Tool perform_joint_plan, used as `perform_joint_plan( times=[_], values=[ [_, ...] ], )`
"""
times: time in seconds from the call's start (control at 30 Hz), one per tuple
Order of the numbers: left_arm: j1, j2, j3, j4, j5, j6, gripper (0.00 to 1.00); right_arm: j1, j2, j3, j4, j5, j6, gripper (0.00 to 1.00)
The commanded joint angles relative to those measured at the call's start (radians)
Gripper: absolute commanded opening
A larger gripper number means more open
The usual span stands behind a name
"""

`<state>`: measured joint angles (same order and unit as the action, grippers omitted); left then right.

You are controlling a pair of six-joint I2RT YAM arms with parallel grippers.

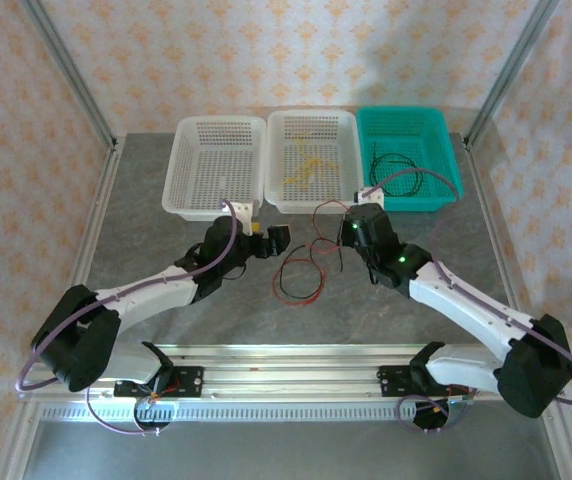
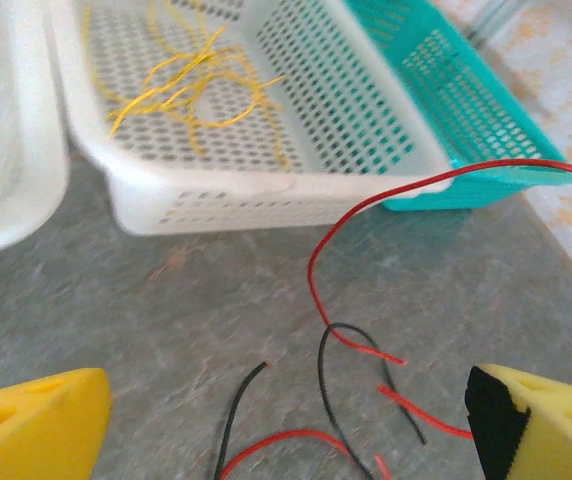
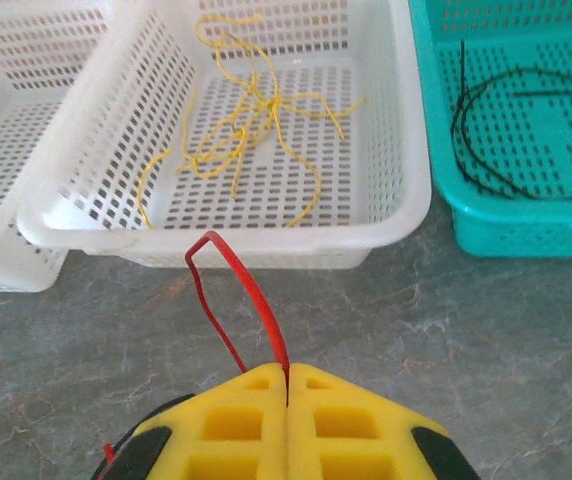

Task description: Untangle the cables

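Pinching the red cable (image 3: 251, 290) in my right gripper (image 3: 287, 375), jaws pressed together and its loop arching up toward the far white basket (image 3: 266, 248), I hold my left gripper (image 2: 281, 430) spread wide over the black cable (image 2: 323, 350) and more red strands on the table (image 2: 116, 320).

table (image 1: 166, 300): grey stone-look top with fine veins, matt, faintly rough
middle white basket (image 3: 216, 245): perforated moulded plastic, smooth, soft sheen on the rim
left white basket (image 1: 181, 200): same perforated white plastic
teal basket (image 3: 526, 225): perforated plastic, smooth, slightly glossy
red cable (image 2: 366, 205): thin smooth plastic sheath, slight shine
yellow cable (image 3: 256, 120): thin, smooth, dull
black cable (image 3: 466, 130): thin, smooth, dull
left gripper (image 2: 286, 425): matt yellow plastic with a matt black pad (image 2: 494, 425)
right gripper (image 3: 288, 385): matt yellow plastic with moulded pockets
rail (image 1: 296, 355) at the table's near edge: bare brushed metal, bright
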<state>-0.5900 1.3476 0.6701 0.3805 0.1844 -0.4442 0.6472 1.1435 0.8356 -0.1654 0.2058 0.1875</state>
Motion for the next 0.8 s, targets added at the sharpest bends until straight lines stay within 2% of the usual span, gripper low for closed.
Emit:
perform_joint_plan(
  times=[0.0,0.4,0.63,0.77],
  values=[
    [0.022,-0.021,0.068,-0.062,0.109,0.122,0.93,0.002,-0.051,0.073,-0.042,-0.01,-0.094,0.0],
    [0.048,0.038,0.283,-0.171,0.268,0.286,0.93,0.002,-0.112,0.224,-0.137,-0.109,-0.242,0.0],
    [0.048,0.105,0.408,-0.271,0.299,0.381,0.94,0.002,-0.11,0.25,-0.172,-0.21,-0.299,0.0],
    [0.047,0.155,0.469,-0.32,0.363,0.43,0.91,0.002,-0.106,0.261,-0.177,-0.244,-0.303,0.0]
  ],
)
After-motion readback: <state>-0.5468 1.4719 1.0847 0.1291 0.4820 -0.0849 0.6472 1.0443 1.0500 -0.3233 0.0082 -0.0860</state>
